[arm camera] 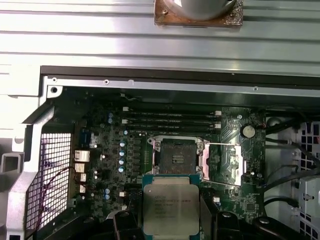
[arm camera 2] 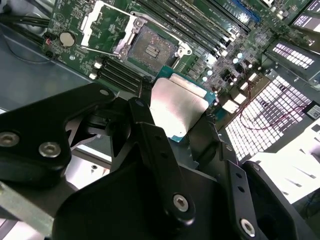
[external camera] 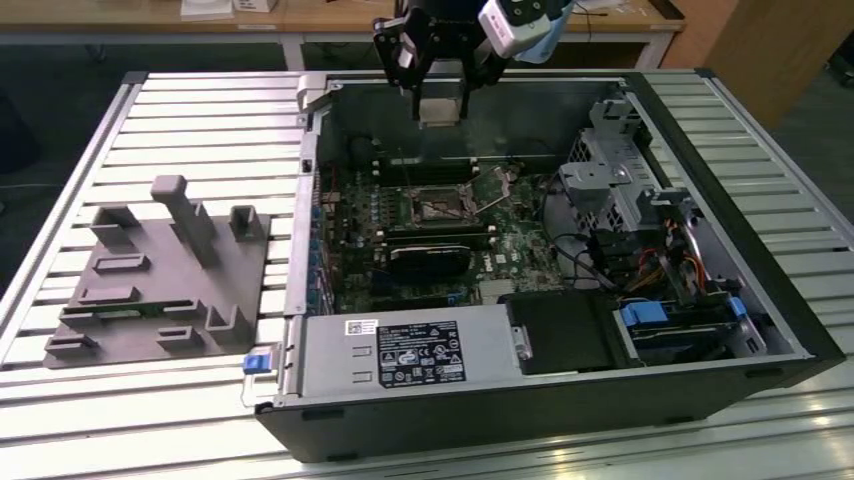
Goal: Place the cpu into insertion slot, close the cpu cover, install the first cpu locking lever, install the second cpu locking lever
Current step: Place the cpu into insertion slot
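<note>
My gripper (external camera: 438, 98) hangs above the back of the open computer case, shut on the cpu (external camera: 438, 106). The cpu is a flat square chip with a dull silver top (arm camera 2: 177, 107), clamped at its edges between black fingers (arm camera 2: 145, 125), and its printed face shows in the first wrist view (arm camera: 170, 207). The insertion slot (external camera: 441, 205) lies below on the green board, its dark centre bare in both wrist views (arm camera 2: 150, 50) (arm camera: 175, 157). The cpu cover (arm camera: 222, 162) is swung open beside the slot, a silvery frame with a window (arm camera 2: 107, 22). A thin wire lever (arm camera: 227, 145) runs along it.
Long black memory slots (arm camera: 170, 117) flank the slot, and a black block (external camera: 427, 262) sits in front of it. The power supply (external camera: 400, 355) fills the case's near side. A drive cage with cables (external camera: 641, 210) is at the exterior view's right. A grey fixture with posts (external camera: 160, 270) rests on the slatted table.
</note>
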